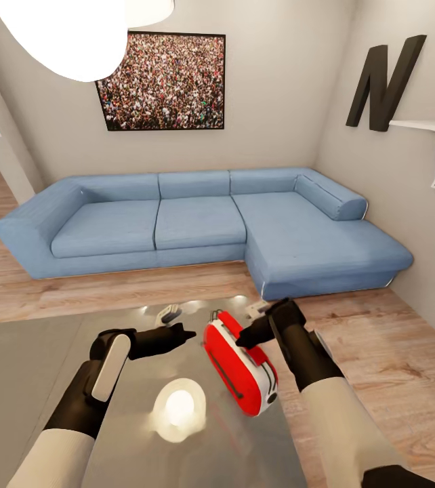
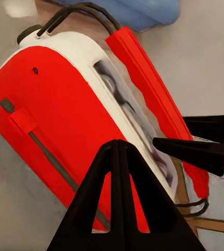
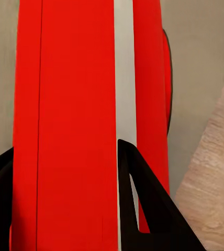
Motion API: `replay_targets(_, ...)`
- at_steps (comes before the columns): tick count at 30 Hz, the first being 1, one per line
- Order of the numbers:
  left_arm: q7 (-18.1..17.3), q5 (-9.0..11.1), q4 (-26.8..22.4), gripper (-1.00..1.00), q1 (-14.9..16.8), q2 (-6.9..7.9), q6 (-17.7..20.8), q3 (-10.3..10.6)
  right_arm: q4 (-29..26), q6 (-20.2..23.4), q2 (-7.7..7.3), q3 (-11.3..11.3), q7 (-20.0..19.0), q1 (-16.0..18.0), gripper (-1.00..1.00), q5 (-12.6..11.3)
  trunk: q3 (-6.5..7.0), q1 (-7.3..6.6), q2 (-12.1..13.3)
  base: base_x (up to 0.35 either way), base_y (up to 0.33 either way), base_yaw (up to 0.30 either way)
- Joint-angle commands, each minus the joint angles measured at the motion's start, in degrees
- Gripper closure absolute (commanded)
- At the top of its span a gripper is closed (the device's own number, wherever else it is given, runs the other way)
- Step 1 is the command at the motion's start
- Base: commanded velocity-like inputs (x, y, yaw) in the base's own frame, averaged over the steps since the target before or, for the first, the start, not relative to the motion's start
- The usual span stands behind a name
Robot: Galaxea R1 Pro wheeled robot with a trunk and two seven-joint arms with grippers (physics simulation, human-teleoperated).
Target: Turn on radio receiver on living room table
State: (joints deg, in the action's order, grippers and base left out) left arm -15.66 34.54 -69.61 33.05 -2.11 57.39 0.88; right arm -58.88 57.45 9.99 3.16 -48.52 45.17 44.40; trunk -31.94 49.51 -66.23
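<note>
Held up above the glossy desk (image 1: 34, 379) by the right gripper in the lower middle of the head frame, the red radio (image 1: 239, 363) ran its long axis from upper left to lower right, its white end panel with the dark knob turned toward the lower right. The right gripper (image 1: 246, 337) sat right against the radio's upper right flank, near its far end, and it was clearly the nearer of the two. In the right wrist picture the radio's red handle rose lengthwise between two dark fingers (image 3: 143, 209), so the jaws looked closed around the handle. The left gripper (image 1: 185, 334) pointed at the radio from the left side of the frame, just beside its far end but apart from it. Its jaws looked drawn together into one point, empty. In the left wrist picture the radio (image 2: 54, 115) lay straight ahead of the left fingers (image 2: 125, 209). Judging by this, the knob end lay away from both grippers, toward the robot.
</note>
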Motion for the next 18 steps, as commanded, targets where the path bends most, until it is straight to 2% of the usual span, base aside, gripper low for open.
replay_targets(1,0.00,0.00,0.00,1.00,0.00,0.00,0.00,0.00,0.23,0.00,0.01,-0.10,0.44,0.01,1.00,-0.70,0.00,0.00,0.00,0.000,0.000,0.000)
replay_targets(10,0.01,0.00,0.00,1.00,0.00,0.00,0.00,0.00,0.69,-0.77,0.01,-0.25,1.84,0.01,1.00,-0.64,0.00,0.00,0.00,0.000,0.000,0.000)
replay_targets(14,0.01,0.00,0.00,1.00,0.00,-0.07,0.00,0.00,3.32,-4.72,0.01,-0.26,5.15,0.01,1.00,-0.75,0.00,0.00,0.00,0.000,0.000,0.000)
replay_targets(16,0.01,0.05,0.00,1.00,0.00,-0.08,0.00,0.00,5.01,-6.49,0.01,-0.26,6.73,0.01,1.00,-1.25,0.00,0.00,0.00,0.000,0.000,0.000)
replay_targets(18,0.01,0.03,0.00,1.00,0.00,-0.08,0.00,0.00,6.96,-8.35,0.01,-0.26,8.39,0.01,1.00,-3.60,0.00,0.00,0.00,0.000,0.000,0.000)
